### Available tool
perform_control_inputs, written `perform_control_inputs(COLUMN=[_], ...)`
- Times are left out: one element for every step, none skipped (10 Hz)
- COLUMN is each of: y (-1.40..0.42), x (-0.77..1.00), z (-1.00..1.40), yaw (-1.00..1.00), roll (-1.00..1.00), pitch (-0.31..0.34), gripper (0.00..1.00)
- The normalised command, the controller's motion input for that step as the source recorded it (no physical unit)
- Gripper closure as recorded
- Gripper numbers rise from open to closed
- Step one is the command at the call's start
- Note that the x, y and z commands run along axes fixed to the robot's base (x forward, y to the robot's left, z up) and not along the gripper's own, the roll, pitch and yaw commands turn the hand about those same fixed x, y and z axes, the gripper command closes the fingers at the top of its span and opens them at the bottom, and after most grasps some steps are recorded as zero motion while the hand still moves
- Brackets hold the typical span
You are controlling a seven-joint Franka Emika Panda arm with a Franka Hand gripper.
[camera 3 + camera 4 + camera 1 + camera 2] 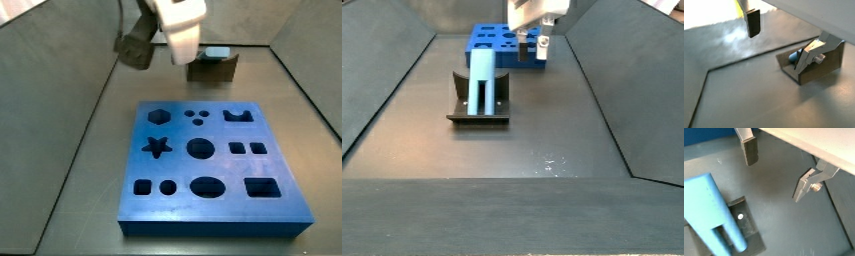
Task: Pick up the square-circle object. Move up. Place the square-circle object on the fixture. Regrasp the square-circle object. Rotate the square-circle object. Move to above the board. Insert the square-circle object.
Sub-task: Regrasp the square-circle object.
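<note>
The square-circle object (714,210), a pale blue peg, lies on its side in the fixture (743,225). A side view shows it lying in the dark bracket (477,112) as a long blue bar (482,72). In a wrist view only its rounded end (792,57) peeks out of the brown fixture (823,66). My gripper (773,181) is open, with only bare floor between its fingers (749,152), and it hangs apart from the peg. In both side views the gripper (179,52) (533,44) hovers to one side of the fixture.
The blue board (489,42) with its many shaped holes lies flat on the dark floor. Sloping dark walls enclose the workspace on both sides. A floor seam (744,61) runs past the fixture.
</note>
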Motion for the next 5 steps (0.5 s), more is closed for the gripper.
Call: perform_control_inputs(y=[-0.02,-0.01,-0.01,-0.01,-0.01], x=[-0.03,-0.02,0.00,0.01,0.04], z=[0.00,-0.01,-0.04,-0.05,-0.04], yaw=[-1.00,-1.00,-0.85,-0.63,-0.33], roll=[0.96,0.96,0.84,0.64,0.42], pitch=[0.102,0.195,0.412,0.544,0.674], gripper=[0.00,0.00,0.00,0.00,0.00])
